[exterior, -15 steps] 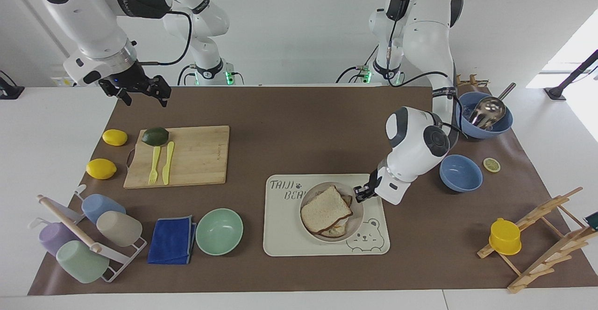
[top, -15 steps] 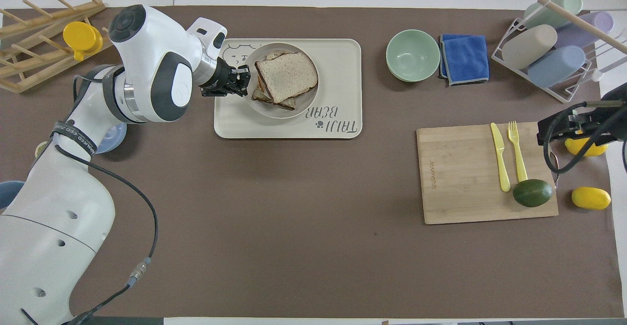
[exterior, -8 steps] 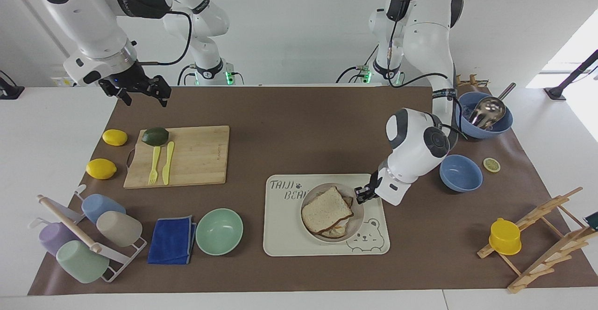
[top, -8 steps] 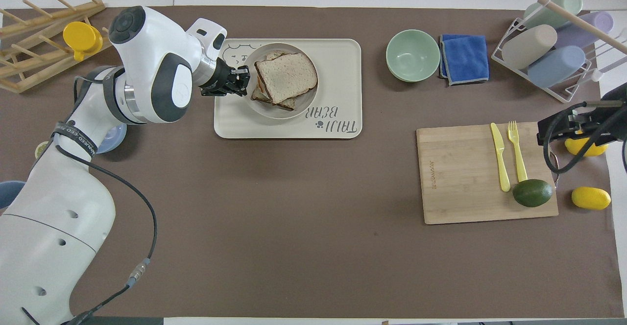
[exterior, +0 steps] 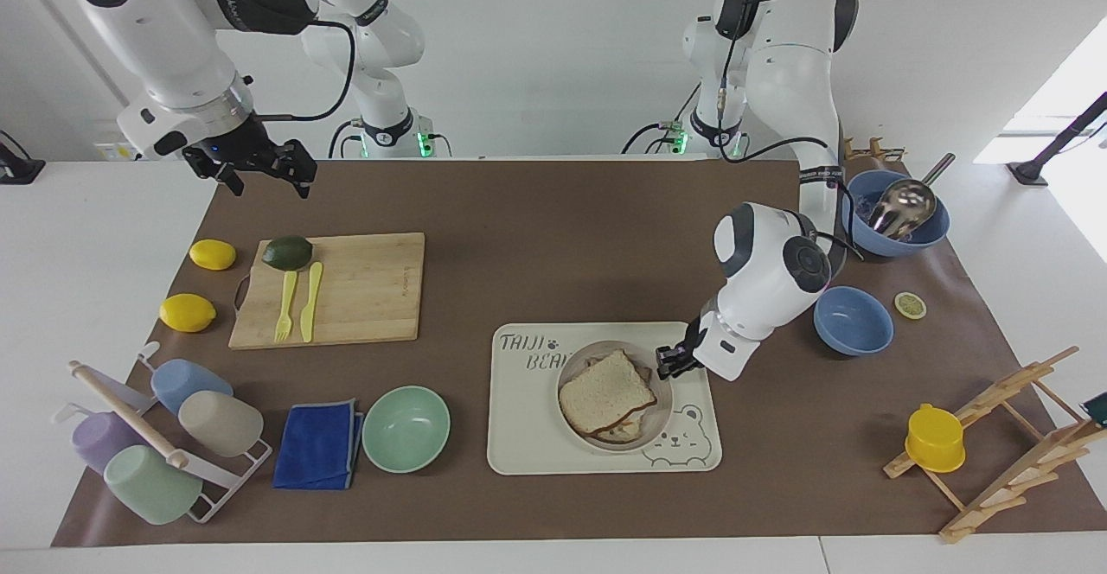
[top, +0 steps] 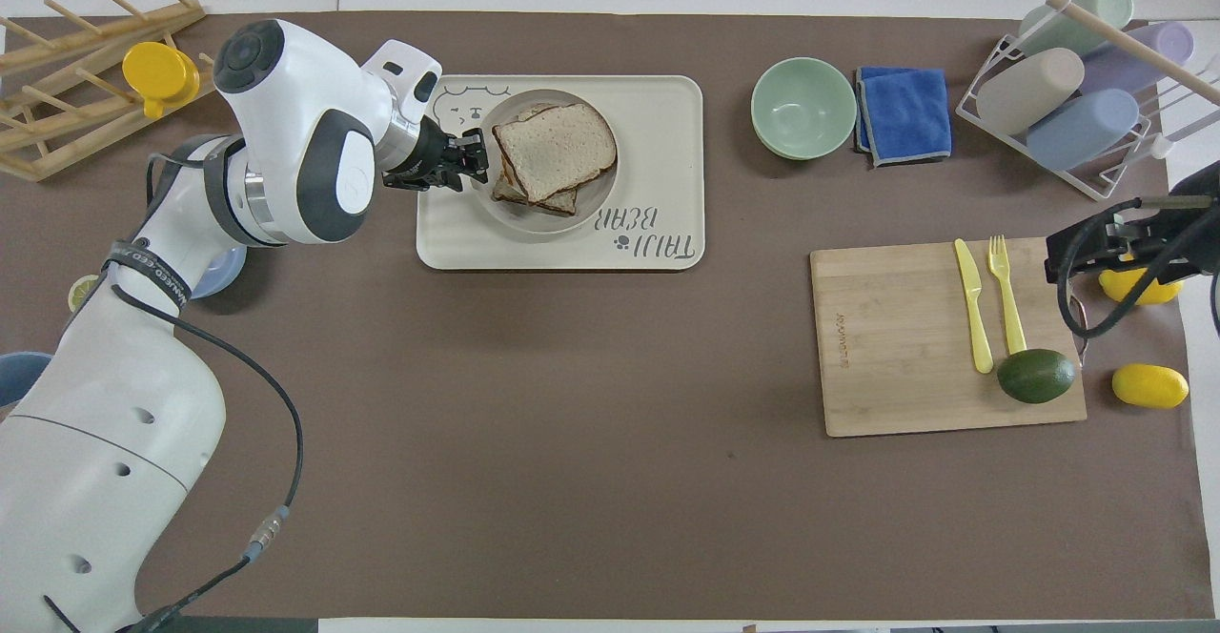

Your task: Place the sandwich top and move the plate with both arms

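The sandwich top [exterior: 605, 391] [top: 555, 149], a pale speckled slice with a brown crust, lies on other slices in the round beige plate [exterior: 659, 419] [top: 597, 200]. The plate stands on the cream bear tray [exterior: 519, 436] [top: 658, 118]. My left gripper [exterior: 668, 363] [top: 474, 156] sits low at the plate's rim toward the left arm's end, right at the corner of the sandwich top. It is opening. My right gripper [exterior: 264, 175] hangs open and empty above the table edge at the right arm's end, over no task object, and waits.
A mint green bowl [exterior: 406, 428] and a blue cloth [exterior: 318, 444] lie beside the tray. Toward the right arm's end are a cutting board [exterior: 363, 289] with avocado, fork and knife, two lemons and a cup rack. Two blue bowls [exterior: 853, 320] and a wooden rack stand toward the left arm's end.
The plate has settled slightly with the whole sandwich on it. My left gripper has shifted slightly beside the plate. The right arm has not moved.
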